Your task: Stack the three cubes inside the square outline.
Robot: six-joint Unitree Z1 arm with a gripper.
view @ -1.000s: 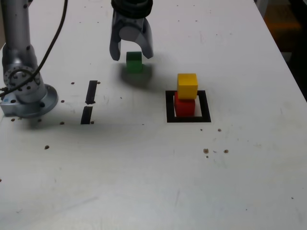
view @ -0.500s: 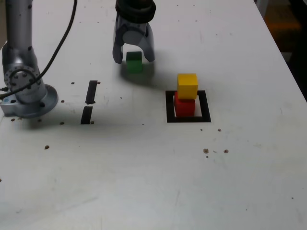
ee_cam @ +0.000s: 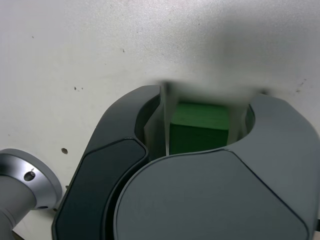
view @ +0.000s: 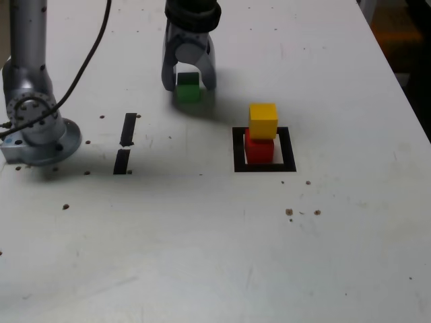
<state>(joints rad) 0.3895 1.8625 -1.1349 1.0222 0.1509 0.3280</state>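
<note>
Exterior view shows the gripper (view: 189,83) lowered over the green cube (view: 188,89), which sits on the white tabletop (view: 215,256) with one of the fingers (view: 168,75) on each side. Wrist view shows the green cube (ee_cam: 200,127) between the pads, which stand close against its sides; a firm grip cannot be told. Toward the exterior view's right, the yellow cube (view: 262,120) rests on the red cube (view: 259,148) inside the square outline (view: 264,165). Two short black strips (view: 125,143) lie toward the left
</note>
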